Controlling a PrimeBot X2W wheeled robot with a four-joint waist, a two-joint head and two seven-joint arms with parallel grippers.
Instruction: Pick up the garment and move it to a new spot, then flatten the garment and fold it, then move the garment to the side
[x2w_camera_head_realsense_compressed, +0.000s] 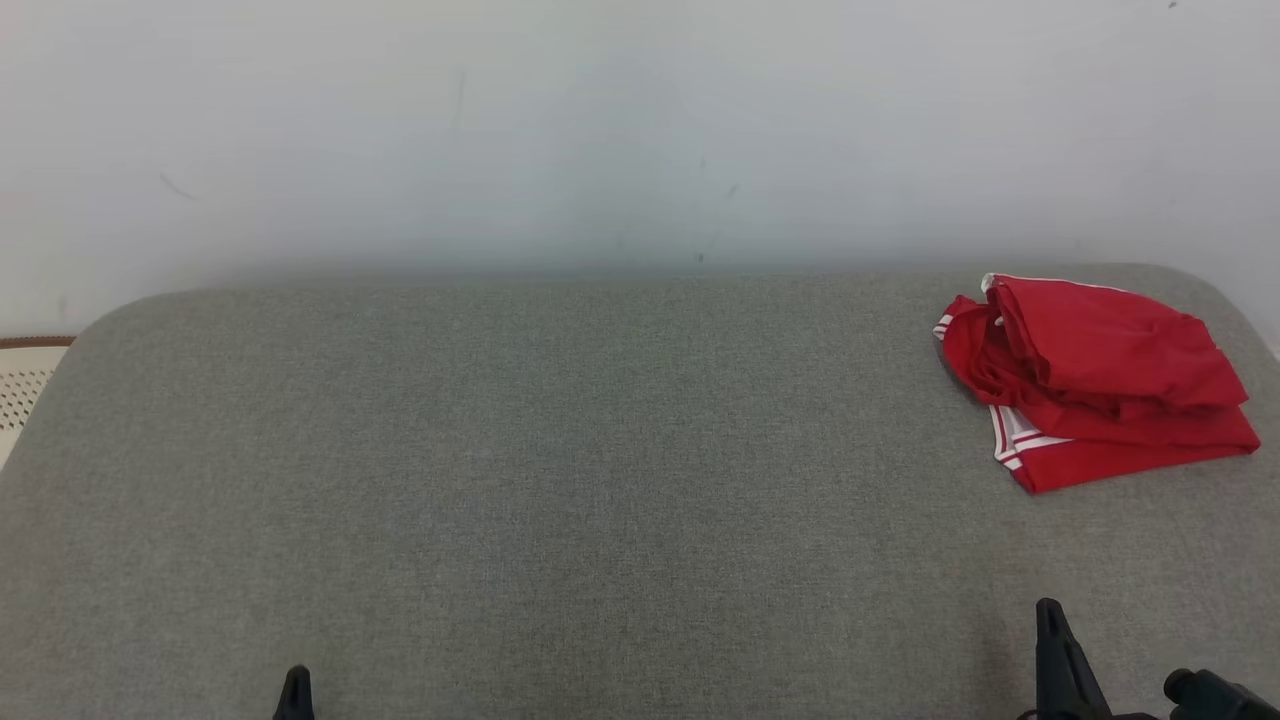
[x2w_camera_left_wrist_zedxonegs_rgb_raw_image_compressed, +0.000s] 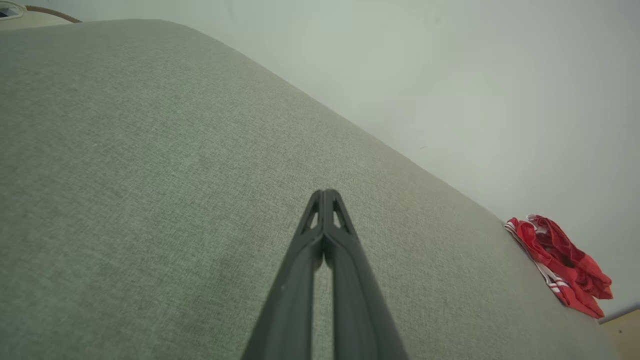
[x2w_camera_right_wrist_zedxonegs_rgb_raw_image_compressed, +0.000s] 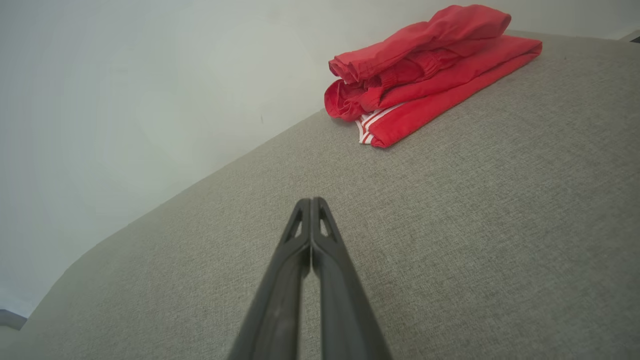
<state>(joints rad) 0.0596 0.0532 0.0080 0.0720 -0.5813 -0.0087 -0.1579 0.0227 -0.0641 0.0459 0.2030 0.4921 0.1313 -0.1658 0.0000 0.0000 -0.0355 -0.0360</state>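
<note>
Red garment (x2w_camera_head_realsense_compressed: 1095, 385) on grey upholstered surface (x2w_camera_head_realsense_compressed: 560, 450)

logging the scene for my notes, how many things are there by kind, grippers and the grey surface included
red garment: 1
grippers: 2, the left gripper and the right gripper, jaws shut
grey surface: 1
total: 4

Red garment (x2w_camera_head_realsense_compressed: 1100, 385) — white stripes — grey surface (x2w_camera_head_realsense_compressed: 560, 480)

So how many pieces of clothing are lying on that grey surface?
1. A red garment with white stripes lies folded at the far right corner of the grey surface, near the wall. Its layers could hide a second piece; I cannot tell.
</note>
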